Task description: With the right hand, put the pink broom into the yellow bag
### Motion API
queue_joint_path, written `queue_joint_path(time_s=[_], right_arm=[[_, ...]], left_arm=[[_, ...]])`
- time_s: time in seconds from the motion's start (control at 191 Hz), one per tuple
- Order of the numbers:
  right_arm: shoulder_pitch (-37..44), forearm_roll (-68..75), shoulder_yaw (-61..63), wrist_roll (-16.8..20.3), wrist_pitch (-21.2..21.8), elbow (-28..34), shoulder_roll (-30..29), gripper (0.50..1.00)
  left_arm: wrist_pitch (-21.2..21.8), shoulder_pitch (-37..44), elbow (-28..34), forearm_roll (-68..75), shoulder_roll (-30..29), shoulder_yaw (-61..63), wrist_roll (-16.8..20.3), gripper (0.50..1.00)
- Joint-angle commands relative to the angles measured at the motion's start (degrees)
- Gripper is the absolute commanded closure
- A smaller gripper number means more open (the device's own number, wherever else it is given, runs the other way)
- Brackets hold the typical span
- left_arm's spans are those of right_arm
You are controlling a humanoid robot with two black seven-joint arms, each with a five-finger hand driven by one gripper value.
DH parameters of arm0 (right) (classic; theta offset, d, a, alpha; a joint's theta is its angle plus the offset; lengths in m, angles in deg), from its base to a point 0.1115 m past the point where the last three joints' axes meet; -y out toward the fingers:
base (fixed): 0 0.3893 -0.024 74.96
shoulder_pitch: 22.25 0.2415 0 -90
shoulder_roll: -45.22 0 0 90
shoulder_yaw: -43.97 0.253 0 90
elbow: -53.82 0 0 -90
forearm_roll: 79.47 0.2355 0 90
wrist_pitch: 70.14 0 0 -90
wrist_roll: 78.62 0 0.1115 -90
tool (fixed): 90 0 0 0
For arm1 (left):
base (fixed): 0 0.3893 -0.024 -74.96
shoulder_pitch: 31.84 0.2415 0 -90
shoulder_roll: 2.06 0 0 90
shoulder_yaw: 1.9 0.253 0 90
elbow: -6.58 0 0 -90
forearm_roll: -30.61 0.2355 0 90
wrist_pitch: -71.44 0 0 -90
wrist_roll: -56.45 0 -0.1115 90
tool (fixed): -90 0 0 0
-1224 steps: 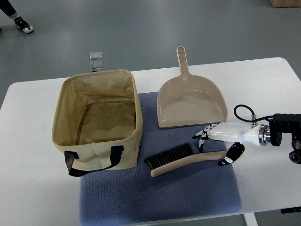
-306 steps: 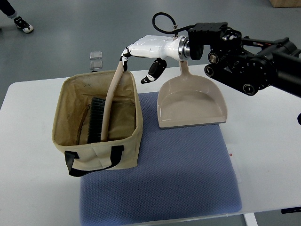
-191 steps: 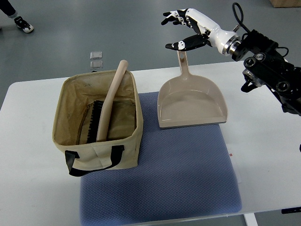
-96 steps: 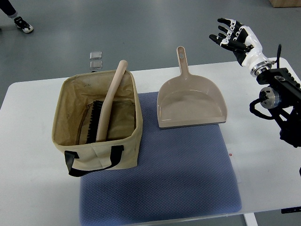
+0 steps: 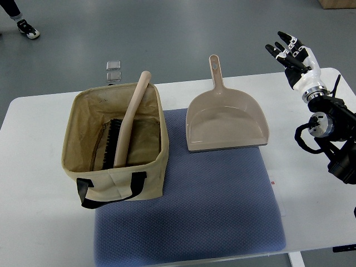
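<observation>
Inside one bag (image 5: 83, 167), one broom (image 5: 125, 129)

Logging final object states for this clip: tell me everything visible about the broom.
The broom is a hand brush with a long, slightly curved pale pink-beige handle, plastic by its look, and a head of dark bristles. It stands tilted inside the yellow bag: bristle end down on the bag's floor, handle leaning up against the far rim with its rounded tip poking above it. Nothing holds it; the right hand is open and far off to the right.
</observation>
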Motion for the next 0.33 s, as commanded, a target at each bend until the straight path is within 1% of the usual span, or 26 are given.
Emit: queue_joint_path(time_s=[0.0,0.141,0.329], right_arm=[[-0.2,0.0,1.8,0.0,0.2,0.0,-1.1,0.570],[-1.0,0.0,5.4,0.0,0.5,0.0,-2.9,0.570],[-1.8,0.0,5.8,0.1,0.6,0.0,-3.6,0.570]], left_arm=[[0.0,0.0,0.0,0.0,0.0,0.0,0.0,0.500],[0.0,0.0,0.0,0.0,0.0,0.1,0.0,0.500],[0.0,0.3,0.0,0.0,0.0,0.0,0.0,0.500]])
